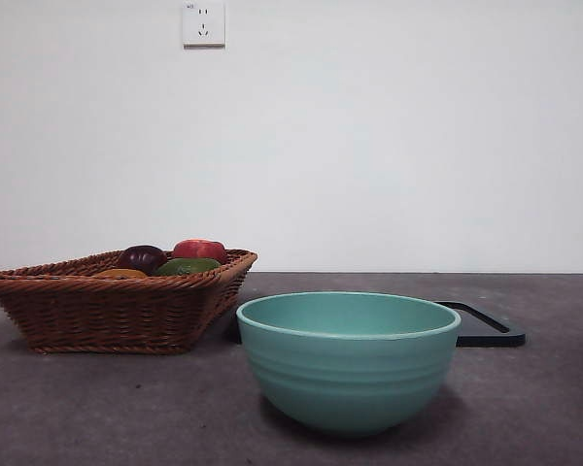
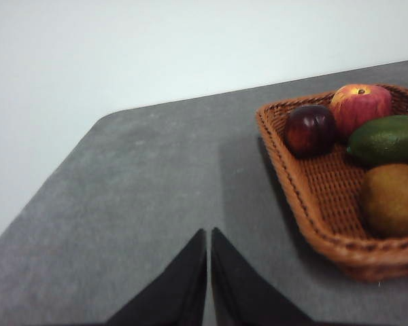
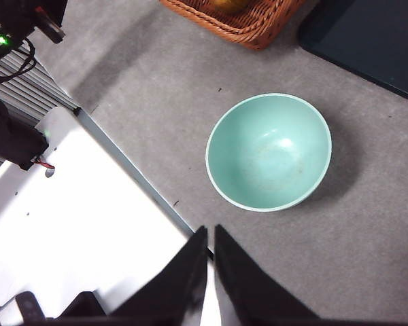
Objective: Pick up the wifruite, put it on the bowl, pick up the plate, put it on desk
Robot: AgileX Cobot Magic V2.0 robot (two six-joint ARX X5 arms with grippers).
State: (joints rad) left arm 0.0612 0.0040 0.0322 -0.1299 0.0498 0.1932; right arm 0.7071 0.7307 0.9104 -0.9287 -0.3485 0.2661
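Note:
The teal bowl [image 1: 348, 360] stands empty on the dark grey desk [image 1: 97, 408] at the front middle; it also shows in the right wrist view [image 3: 268, 151]. A brown wicker basket [image 1: 107, 306] at the left holds a brownish kiwifruit [image 2: 392, 198] among other fruit. A flat black plate [image 1: 486, 325] lies behind the bowl at the right; it also shows in the right wrist view [image 3: 367, 41]. My left gripper [image 2: 209, 234] is shut and empty above the desk beside the basket [image 2: 313, 204]. My right gripper [image 3: 211, 231] is shut and empty, high above the desk's front edge, apart from the bowl.
The basket also holds a red apple [image 2: 360, 106], a dark plum [image 2: 309, 129] and a green fruit [image 2: 386, 138]. A white base panel [image 3: 75, 224] with cables lies past the desk's front edge. A wall socket [image 1: 203, 23] is on the white wall behind.

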